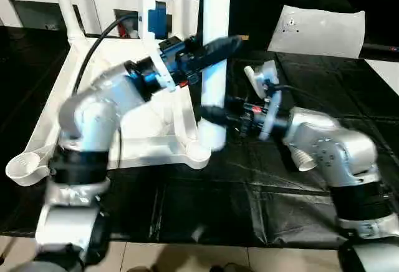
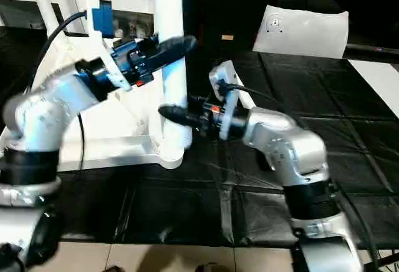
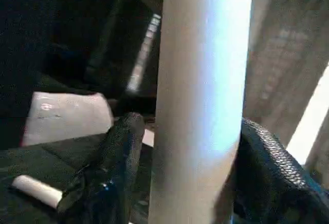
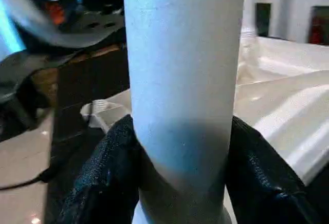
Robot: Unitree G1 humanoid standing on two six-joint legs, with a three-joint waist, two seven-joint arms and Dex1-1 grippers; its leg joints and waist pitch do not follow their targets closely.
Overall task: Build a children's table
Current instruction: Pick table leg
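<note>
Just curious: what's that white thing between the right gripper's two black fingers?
A white table leg stands upright between the right gripper's fingers, shown plainly in the right wrist view.

Silver forearms [image 1: 100, 106], black cuffs (blue fittings), textured black fingers [image 4: 103, 183].

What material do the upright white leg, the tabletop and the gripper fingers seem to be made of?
Leg: probably smooth plastic, with a soft sheen along its length. Tabletop: apparently moulded white plastic, given its raised ribs and round corner sockets. Fingers: black, with a fine grainy texture, perhaps rubber or textured plastic.
</note>
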